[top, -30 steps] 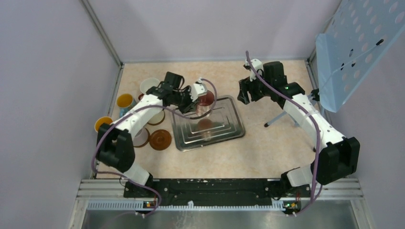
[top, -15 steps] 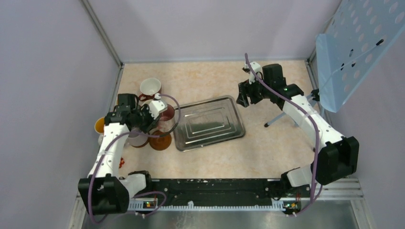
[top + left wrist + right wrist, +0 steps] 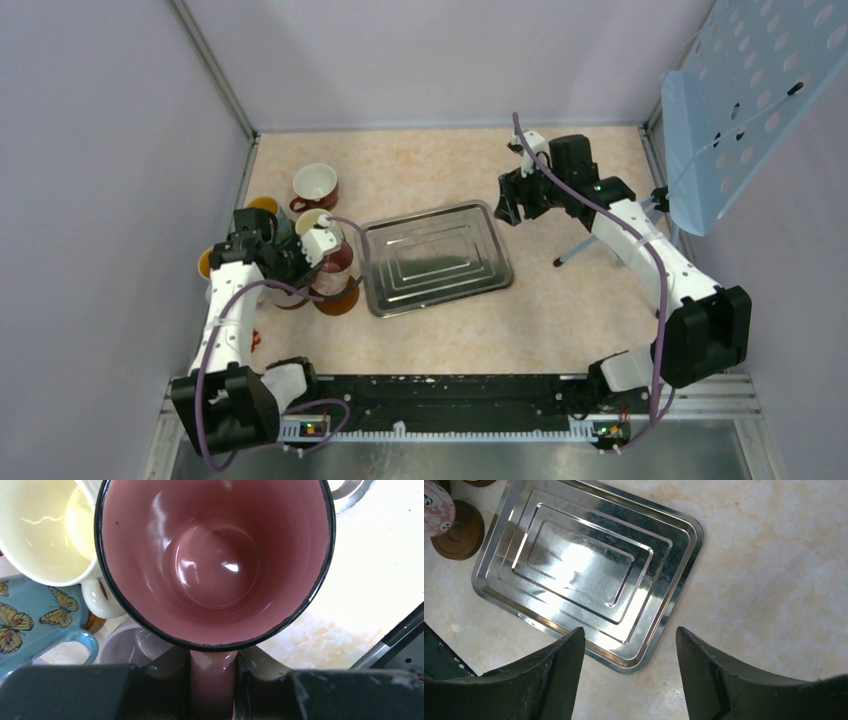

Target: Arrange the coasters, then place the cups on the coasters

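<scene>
L claw [image 3: 212, 689] is pinching the handle of the maroon-pink mug [image 3: 215, 560], which is sitting upright w/ its mouth up. In the top view you're holding it centre-left of frame, over the brown coaster [image 3: 338, 299] peeking out below it. Can't tell if the base is touching yet. R claw [image 3: 629, 670] is hanging wide open w/ nothing in it, beside the steel tray [image 3: 574, 565] mid-desk, so it's idling.

You're looking mid-step on the cups-onto-coasters part, setting this one down. For the next move, I'd be centring the mug over the coaster's ring, lowering it straight, then letting go and backing off along the handle so it doesn't drag. The cream mug [image 3: 45, 530] and blue butterfly mug [image 3: 30, 625] are crowding the upper- and lower-left of the wrist view, so you're working w/ little room that side.
</scene>
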Robot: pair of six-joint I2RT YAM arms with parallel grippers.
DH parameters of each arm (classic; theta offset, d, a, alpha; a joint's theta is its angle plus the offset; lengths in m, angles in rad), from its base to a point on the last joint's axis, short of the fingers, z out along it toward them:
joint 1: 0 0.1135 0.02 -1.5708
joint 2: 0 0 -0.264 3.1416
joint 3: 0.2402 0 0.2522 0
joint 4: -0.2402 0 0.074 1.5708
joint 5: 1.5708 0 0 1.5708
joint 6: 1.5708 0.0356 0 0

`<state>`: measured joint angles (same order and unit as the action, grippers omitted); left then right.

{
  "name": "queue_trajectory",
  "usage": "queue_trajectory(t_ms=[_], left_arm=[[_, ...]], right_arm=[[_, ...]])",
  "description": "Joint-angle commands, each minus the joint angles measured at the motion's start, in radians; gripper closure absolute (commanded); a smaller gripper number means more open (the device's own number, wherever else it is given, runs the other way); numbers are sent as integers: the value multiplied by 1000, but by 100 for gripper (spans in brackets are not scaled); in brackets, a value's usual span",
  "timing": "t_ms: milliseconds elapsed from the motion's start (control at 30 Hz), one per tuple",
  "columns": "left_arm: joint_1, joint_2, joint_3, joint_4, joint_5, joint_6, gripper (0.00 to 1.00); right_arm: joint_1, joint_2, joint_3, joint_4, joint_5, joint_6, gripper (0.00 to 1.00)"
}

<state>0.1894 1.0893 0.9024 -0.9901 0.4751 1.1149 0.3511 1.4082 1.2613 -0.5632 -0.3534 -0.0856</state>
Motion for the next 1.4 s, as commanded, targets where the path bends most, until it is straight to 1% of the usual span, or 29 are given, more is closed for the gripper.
queue_trajectory(t_ms=[0,200,433,800,833,933,1000,1133,1233,1367], left_arm=[[6,10,-27,35,46,48,100],[5,8,-85,77,30,51,100],[5,31,-144,126,46,53,100],[5,77,-146,150,30,52,100],[5,82,-140,145,31,48,97],[5,86,-129,121,20,63,84],[5,77,-125,103,13,73,70],[5,47,-109,79,6,68,52],[5,37,-95,46,1,76,44],[5,26,-51,-20,23,92,27]], right_arm=[[-3,-28,-19,30,1,-5,34],[-2,-35,-17,24,19,-14,33],[-3,-33,-19,25,17,-14,33],[-2,-32,-24,24,20,-16,33],[-1,-33,-24,23,21,-16,33],[-2,-35,-24,23,23,-19,33],[-2,-35,-26,24,22,-20,33],[-2,-35,-34,29,20,-19,33],[-3,-34,-41,38,14,-17,33],[-2,-31,-49,43,6,-20,33]])
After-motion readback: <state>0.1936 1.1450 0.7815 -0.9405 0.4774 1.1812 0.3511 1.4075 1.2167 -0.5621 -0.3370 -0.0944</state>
